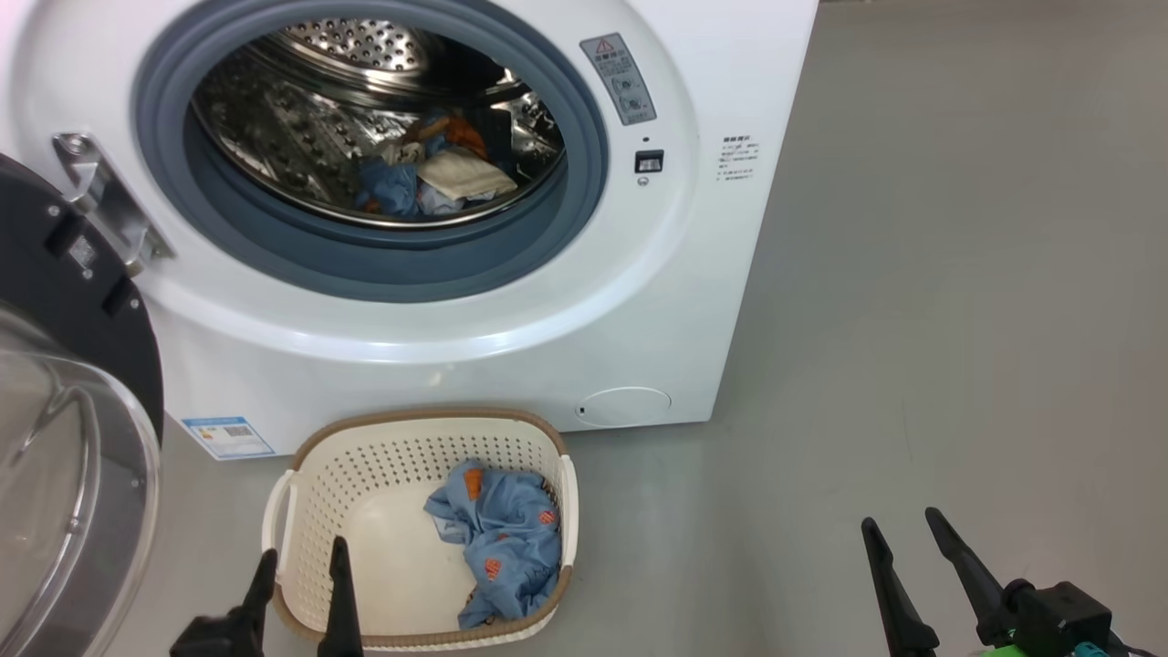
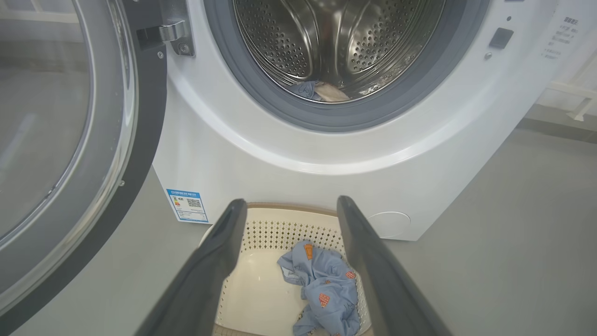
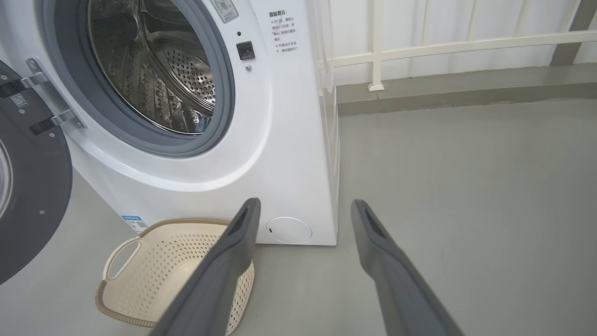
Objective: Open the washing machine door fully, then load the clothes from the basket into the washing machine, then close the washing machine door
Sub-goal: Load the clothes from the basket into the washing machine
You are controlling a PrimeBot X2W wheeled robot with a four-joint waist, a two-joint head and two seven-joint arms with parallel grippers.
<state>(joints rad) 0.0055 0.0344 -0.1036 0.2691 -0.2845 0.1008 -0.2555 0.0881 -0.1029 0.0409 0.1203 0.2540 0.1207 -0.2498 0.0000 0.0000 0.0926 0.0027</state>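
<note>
The white washing machine [image 1: 639,301] stands with its black glass-domed door [image 1: 64,411] swung wide open at the left. Blue, cream and orange clothes [image 1: 438,173] lie in the steel drum. On the floor before it sits the cream basket [image 1: 365,474], holding one light blue garment with orange prints [image 1: 502,538]. My left gripper [image 1: 301,552] hangs open above the basket's near left rim, nothing between its fingers. My right gripper [image 1: 903,525] is open over bare floor, well to the basket's right. The left wrist view shows the garment [image 2: 322,284] between my open fingers, below them.
Grey floor [image 1: 958,319] stretches to the right of the machine. A white railing [image 3: 457,46] and wall run behind it in the right wrist view. The open door [image 2: 70,140] juts out at the left, close to my left arm.
</note>
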